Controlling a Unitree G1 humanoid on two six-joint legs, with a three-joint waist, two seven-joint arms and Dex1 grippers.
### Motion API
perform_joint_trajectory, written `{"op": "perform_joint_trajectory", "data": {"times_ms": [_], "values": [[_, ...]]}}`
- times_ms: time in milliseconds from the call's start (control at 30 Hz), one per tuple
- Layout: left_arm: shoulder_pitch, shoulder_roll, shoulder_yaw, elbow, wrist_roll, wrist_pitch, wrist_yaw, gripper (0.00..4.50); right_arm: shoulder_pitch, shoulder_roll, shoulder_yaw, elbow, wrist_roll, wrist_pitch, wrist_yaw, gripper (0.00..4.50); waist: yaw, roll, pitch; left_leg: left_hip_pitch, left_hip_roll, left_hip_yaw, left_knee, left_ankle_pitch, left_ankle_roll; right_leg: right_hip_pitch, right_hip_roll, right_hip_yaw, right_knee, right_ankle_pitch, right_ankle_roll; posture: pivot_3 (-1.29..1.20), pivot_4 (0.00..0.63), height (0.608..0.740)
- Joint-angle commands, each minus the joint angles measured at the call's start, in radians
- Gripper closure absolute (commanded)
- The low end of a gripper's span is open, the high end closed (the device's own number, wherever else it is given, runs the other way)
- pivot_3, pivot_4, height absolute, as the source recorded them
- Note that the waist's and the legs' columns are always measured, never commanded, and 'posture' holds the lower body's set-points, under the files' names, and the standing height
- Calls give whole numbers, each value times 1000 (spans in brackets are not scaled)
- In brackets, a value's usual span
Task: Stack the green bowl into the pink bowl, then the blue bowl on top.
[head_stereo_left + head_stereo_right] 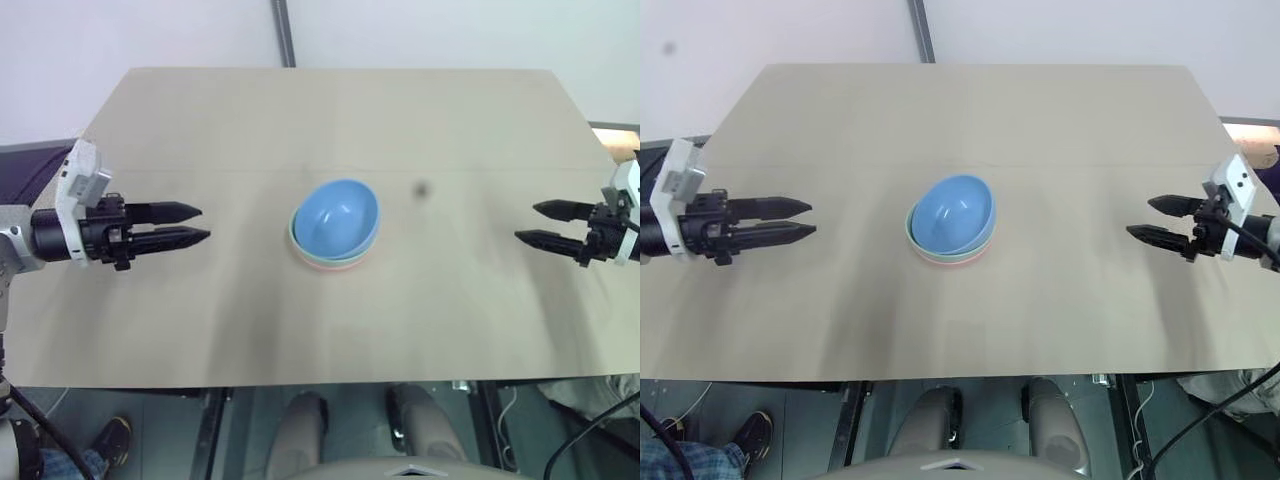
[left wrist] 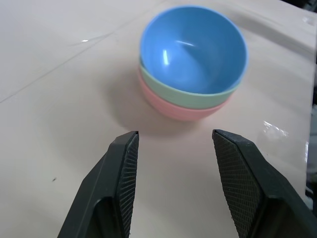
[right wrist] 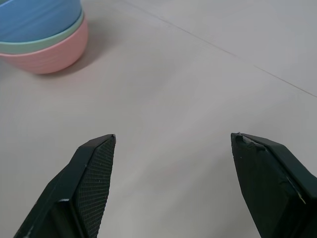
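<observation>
Three bowls stand nested at the middle of the beige table (image 1: 330,120). The blue bowl (image 1: 337,218) is uppermost, tilted a little, inside the green bowl (image 2: 178,91), which sits in the pink bowl (image 2: 171,108) at the bottom. My left gripper (image 1: 200,224) hovers well to the left of the stack, pointing at it, open with nothing between its fingers. Far to the right my right gripper (image 1: 530,223) also points toward the stack, open wide and empty.
A small dark spot (image 1: 421,188) marks my left eye's lens, showing to the right of the stack. A person's shoe (image 1: 112,440) shows on the floor below the table's front edge. A dark post (image 1: 285,32) rises behind the table.
</observation>
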Motion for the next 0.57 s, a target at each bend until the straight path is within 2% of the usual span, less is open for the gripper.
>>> {"op": "perform_joint_trajectory", "data": {"times_ms": [33, 367, 567], "values": [[50, 13, 78, -39, -22, -5, 7, 1994, 1, -17, -51, -21, 34, -20, 24, 455, 0, 0, 0, 0, 0, 0, 0, 0, 0, 0, 0, 0, 0, 0, 0, 0, 150, 740], [188, -15, 172, -109, -56, -14, 28, 1994, 77, -42, -117, -147, 179, 25, 151, 455, 4, 0, 0, 1, 0, 0, 0, 0, 0, 1, 0, 0, 0, 0, 0, 0, 150, 740], [210, -22, 169, -129, -50, -44, 36, 1994, 89, -40, -121, -164, 194, 31, 138, 455, 4, 0, 0, 1, 0, 0, 0, 0, 0, 1, 0, 0, 0, 0, 0, 0, 150, 740]]}}
